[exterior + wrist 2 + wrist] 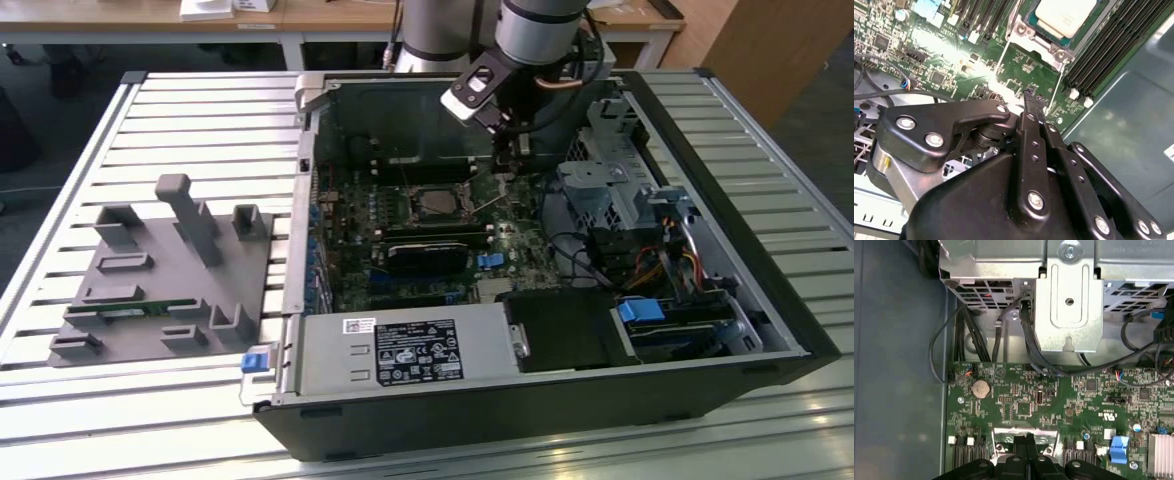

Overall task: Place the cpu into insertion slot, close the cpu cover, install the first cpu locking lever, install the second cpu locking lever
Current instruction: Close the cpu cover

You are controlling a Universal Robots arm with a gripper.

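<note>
Gripper black links nearest, fingers pressed together, nothing held. Tips low over motherboard. Cpu flat in insertion slot, just off tips, toward exterior view's left, slightly nearer.

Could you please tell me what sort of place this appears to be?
Probably a robotics lab or workshop: an open computer case sits on a slatted metal table beside a grey fixture, with wooden desks behind.
</note>
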